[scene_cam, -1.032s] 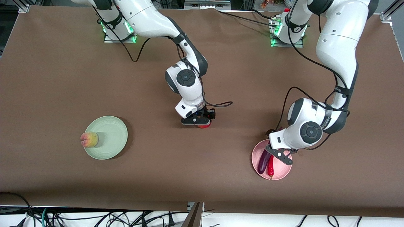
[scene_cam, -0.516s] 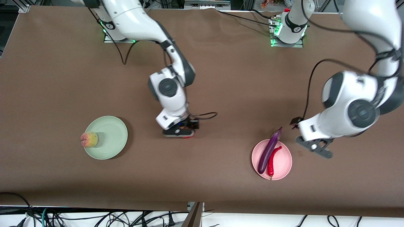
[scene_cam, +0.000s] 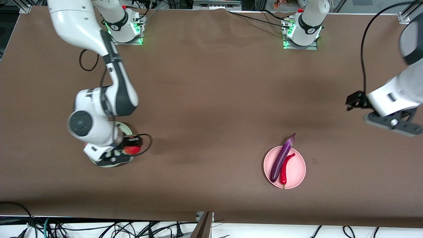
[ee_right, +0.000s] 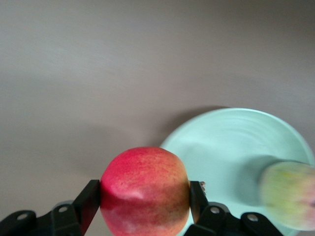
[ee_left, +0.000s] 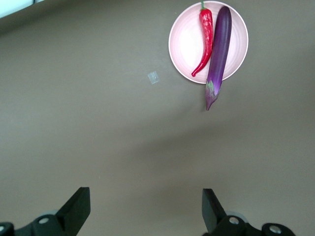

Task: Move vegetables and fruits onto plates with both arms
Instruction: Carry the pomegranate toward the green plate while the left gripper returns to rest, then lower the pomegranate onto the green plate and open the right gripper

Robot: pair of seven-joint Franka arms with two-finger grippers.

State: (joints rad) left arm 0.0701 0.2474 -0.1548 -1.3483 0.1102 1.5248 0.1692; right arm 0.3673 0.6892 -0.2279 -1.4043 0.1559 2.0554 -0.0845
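My right gripper is shut on the round red fruit and holds it over the edge of the pale green plate. In the right wrist view the fruit sits between both fingers, beside the green plate, where the peach lies. The arm hides the peach in the front view. The purple eggplant and the red chili lie side by side on the pink plate. The eggplant's stem end overhangs the rim. My left gripper is open and empty, high over the left arm's end of the table.
A small pale scrap lies on the brown cloth beside the pink plate. Both arm bases stand along the table edge farthest from the front camera. Loose cables hang below the table edge nearest the camera.
My right arm carried the red fruit from the table's middle to the green plate. My left gripper rose off the pink plate and swung toward its own end, leaving eggplant and chili.
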